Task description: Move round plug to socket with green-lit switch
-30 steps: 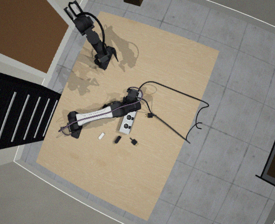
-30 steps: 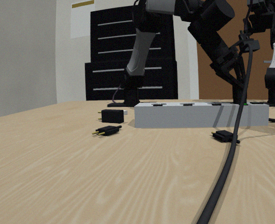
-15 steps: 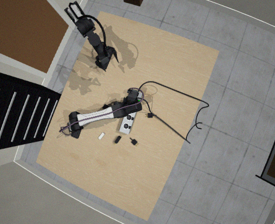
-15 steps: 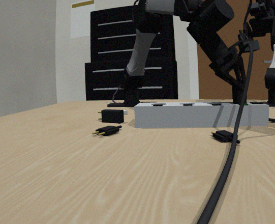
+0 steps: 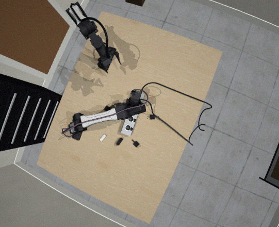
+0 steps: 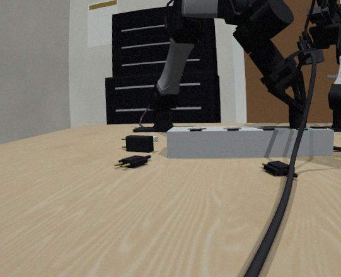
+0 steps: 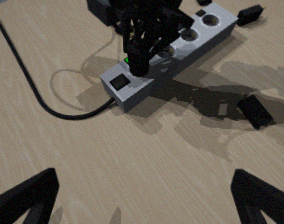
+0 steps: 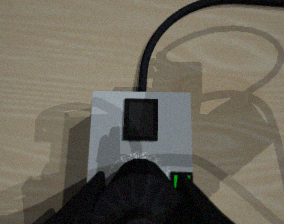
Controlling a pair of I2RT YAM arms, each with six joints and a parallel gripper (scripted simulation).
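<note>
The white power strip lies flat. The black round plug stands upright at the socket beside the green-lit switch, near the cord end. That socket is hidden beneath it, so its exact depth cannot be told. My right gripper is shut on the round plug from above. My left gripper is wide open and empty, above the table away from the strip.
The strip's black cord leaves its end. Two flat plugs and a black block-shaped plug lie nearby, with a small white block. Another cable hangs in front of the strip in the exterior view.
</note>
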